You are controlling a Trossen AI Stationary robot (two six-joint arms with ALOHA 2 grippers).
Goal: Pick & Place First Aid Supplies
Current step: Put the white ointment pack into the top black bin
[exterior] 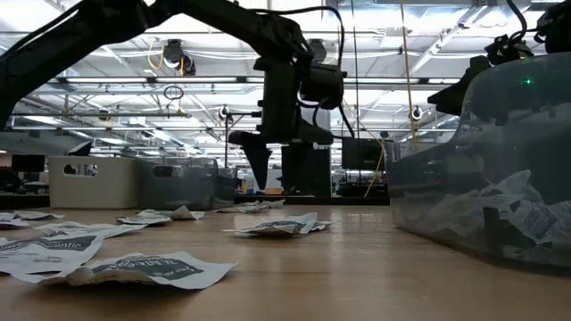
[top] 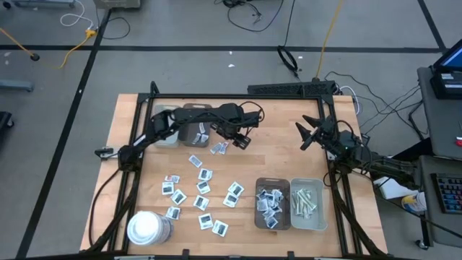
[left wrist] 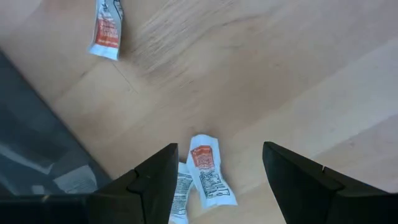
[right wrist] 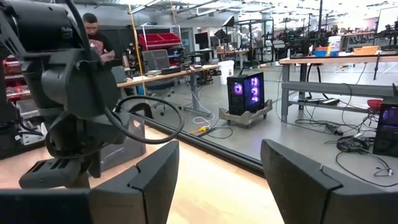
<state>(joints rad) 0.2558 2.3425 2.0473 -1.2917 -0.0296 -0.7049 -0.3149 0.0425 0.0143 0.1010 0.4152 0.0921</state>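
Small flat white packets (top: 201, 189) lie scattered over the wooden table. My left gripper (top: 236, 140) points straight down and stands open a little above two of them. In the left wrist view these are a white packet with orange print (left wrist: 208, 175) and a second one (left wrist: 180, 194) partly under it, both flat on the wood between my fingers (left wrist: 217, 155). In the low view the fingers (exterior: 259, 159) hang clear of the table. My right gripper (top: 304, 134) waits open and level at the table's right, empty (right wrist: 217, 158).
A dark tray of packets (top: 273, 204) and a lighter tray of pale strips (top: 309, 204) stand at the near right. A white cylinder (top: 148, 227) stands near left. Two trays (top: 182, 118) sit at the far left, one wall (left wrist: 37, 155) close beside my left gripper.
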